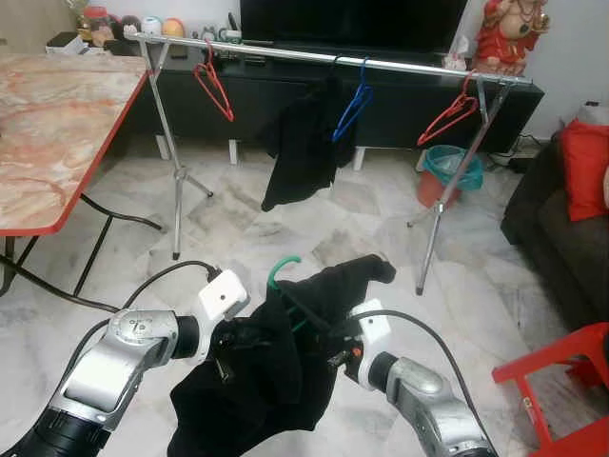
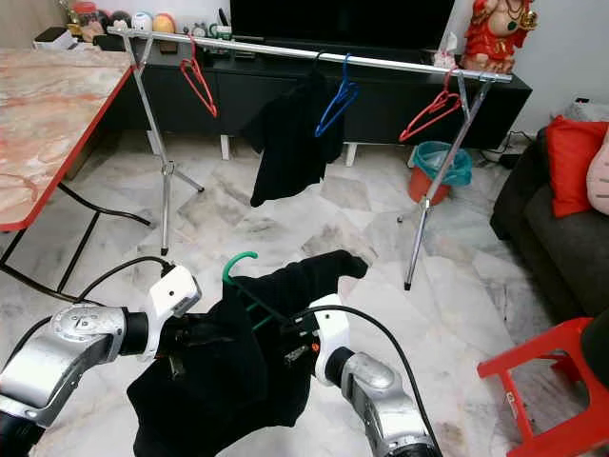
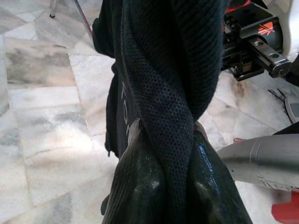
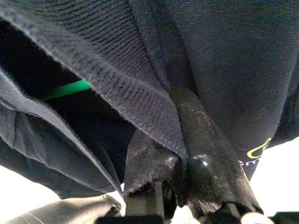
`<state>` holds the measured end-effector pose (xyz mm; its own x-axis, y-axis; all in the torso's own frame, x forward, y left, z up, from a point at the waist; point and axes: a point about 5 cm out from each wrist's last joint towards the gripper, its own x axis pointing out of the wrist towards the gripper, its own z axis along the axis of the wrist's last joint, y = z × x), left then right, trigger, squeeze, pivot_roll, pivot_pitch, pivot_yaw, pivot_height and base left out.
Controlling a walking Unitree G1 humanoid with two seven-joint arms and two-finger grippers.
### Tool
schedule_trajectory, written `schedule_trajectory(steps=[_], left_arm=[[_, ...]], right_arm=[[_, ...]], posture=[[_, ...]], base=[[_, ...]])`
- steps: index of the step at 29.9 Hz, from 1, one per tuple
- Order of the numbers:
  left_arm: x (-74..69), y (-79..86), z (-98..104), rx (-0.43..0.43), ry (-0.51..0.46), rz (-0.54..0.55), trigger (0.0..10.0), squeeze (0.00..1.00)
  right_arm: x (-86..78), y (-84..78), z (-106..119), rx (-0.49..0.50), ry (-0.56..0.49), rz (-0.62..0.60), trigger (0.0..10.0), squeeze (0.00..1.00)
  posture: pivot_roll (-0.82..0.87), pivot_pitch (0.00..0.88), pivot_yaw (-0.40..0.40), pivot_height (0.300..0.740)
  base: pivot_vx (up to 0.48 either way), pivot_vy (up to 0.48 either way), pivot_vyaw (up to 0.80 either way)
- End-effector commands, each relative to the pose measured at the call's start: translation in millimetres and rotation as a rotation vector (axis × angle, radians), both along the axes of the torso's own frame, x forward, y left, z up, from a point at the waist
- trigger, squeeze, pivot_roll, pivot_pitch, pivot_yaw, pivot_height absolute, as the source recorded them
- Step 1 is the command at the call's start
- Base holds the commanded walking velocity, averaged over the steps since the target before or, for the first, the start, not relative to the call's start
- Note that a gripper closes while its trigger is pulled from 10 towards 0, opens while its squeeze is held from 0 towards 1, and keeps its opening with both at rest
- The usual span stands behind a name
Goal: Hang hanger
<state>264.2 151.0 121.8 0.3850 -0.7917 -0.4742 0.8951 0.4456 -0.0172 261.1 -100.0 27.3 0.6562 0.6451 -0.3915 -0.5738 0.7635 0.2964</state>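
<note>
both pincers, left pincer (image 3: 161, 186) and right pincer (image 4: 187, 154), pinch black shirt (image 1: 276, 362) on green hanger (image 1: 283, 271).

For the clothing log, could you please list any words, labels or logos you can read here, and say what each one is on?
"TO": pale letters on the black shirt, running into a fold; the rest is hidden.
Yellow-green mark on the same shirt's fabric in the right wrist view: a partial logo, not readable.
Red-and-white sticker on the right claw's mount: a symbol, no legible text.
Items on the TV cabinet: too small to read.
</note>
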Motion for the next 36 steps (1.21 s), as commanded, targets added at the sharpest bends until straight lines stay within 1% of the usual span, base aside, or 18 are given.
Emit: schedule_trajectory(steps=[1,8,12,14,15,17,19,20,21,25,27,29,30,31,32,33,34,36], left_arm=[[-0.5,-1.3,12,-0.035,-0.036,-0.026,10.0,0.00],[-3.9,2.4,9,-0.024,-0.027,-0.024,10.0,0.00],[-7.8,8.8,7,0.007,-0.014,-0.031,10.0,0.00],[-8.0,10.1,6,0.016,-0.013,-0.034,10.0,0.00],[-12.8,17.0,4,0.057,0.002,-0.063,10.0,0.00],[-19.3,24.7,1,0.102,0.029,-0.098,10.0,0.00],[-28.0,36.7,-5,0.180,0.062,-0.140,10.0,0.00],[-28.0,36.7,-5,0.180,0.062,-0.140,10.0,0.00],[-33.2,43.5,-6,0.205,0.089,-0.164,10.0,0.00],[-42.9,58.2,-2,0.265,0.134,-0.215,10.0,0.00],[-45.7,60.6,-2,0.271,0.140,-0.235,10.0,0.00],[-50.5,66.2,-1,0.291,0.157,-0.259,10.0,0.00],[-51.8,70.5,1,0.297,0.154,-0.269,10.0,0.00],[-51.7,72.6,3,0.306,0.150,-0.272,10.0,0.00],[-51.6,76.4,4,0.325,0.150,-0.273,10.0,0.00],[-51.6,78.9,4,0.339,0.151,-0.273,10.0,0.00],[-52.1,81.2,5,0.349,0.153,-0.278,10.0,0.00],[-54.4,84.4,7,0.348,0.161,-0.293,10.0,0.00]], right_arm=[[0.7,-3.7,3,-0.018,-0.021,-0.012,0.0,0.00],[3.2,-11.6,3,-0.056,-0.035,-0.032,0.0,0.00],[6.3,-15.2,6,-0.128,-0.064,-0.019,0.0,0.00],[7.1,-15.7,7,-0.142,-0.071,-0.019,0.0,0.00],[9.5,-16.2,9,-0.202,-0.099,0.025,10.0,0.00],[10.3,-17.2,9,-0.250,-0.102,0.051,10.0,0.00],[11.8,-18.3,10,-0.317,-0.122,0.097,10.0,0.00],[11.8,-18.3,10,-0.317,-0.122,0.097,10.0,0.00],[12.6,-19.1,11,-0.353,-0.131,0.120,10.0,0.00],[13.8,-20.1,12,-0.386,-0.139,0.157,10.0,0.00],[14.3,-20.3,12,-0.402,-0.143,0.186,10.0,0.00],[14.4,-20.8,12,-0.426,-0.138,0.220,10.0,0.00],[15.2,-19.8,13,-0.444,-0.145,0.266,10.0,0.00],[19.6,-28.6,6,-0.479,-0.136,0.282,10.0,0.00],[25.1,-46.2,-2,-0.536,-0.112,0.288,10.0,0.00],[27.9,-59.5,-7,-0.572,-0.092,0.286,10.0,0.00],[28.7,-68.2,-11,-0.597,-0.076,0.283,10.0,0.00],[27.9,-71.1,-13,-0.625,-0.065,0.302,10.0,0.00]], posture=[[0.00,0.000,-0.110,0.740],[0.00,0.000,-0.109,0.740],[0.00,0.000,-0.110,0.740],[0.00,0.000,-0.111,0.740],[0.00,0.000,-0.111,0.740],[0.00,0.000,-0.112,0.740],[-0.01,0.000,-0.114,0.740],[-0.01,0.000,-0.114,0.740],[0.00,0.000,-0.117,0.740],[0.00,0.000,-0.128,0.740],[0.00,0.000,-0.129,0.740],[0.01,0.000,-0.129,0.740],[0.01,0.000,-0.129,0.740],[0.01,0.000,-0.130,0.740],[0.01,0.000,-0.131,0.740],[0.01,0.000,-0.131,0.740],[0.01,0.000,-0.130,0.740],[0.01,0.000,-0.129,0.740]], base=[[0.000,0.000,0.00],[0.000,0.000,0.00],[0.000,0.000,0.00],[0.000,0.000,0.00],[0.000,0.000,0.00],[0.000,0.000,0.00],[0.000,0.000,0.00],[0.000,0.000,0.00],[0.000,0.000,0.00],[0.000,0.000,0.00],[0.000,0.000,0.00],[0.000,0.000,0.00],[0.000,0.000,0.00],[0.000,0.000,0.00],[0.000,0.000,0.00],[0.000,0.000,0.00],[0.000,0.000,0.00],[0.000,0.000,0.00]])
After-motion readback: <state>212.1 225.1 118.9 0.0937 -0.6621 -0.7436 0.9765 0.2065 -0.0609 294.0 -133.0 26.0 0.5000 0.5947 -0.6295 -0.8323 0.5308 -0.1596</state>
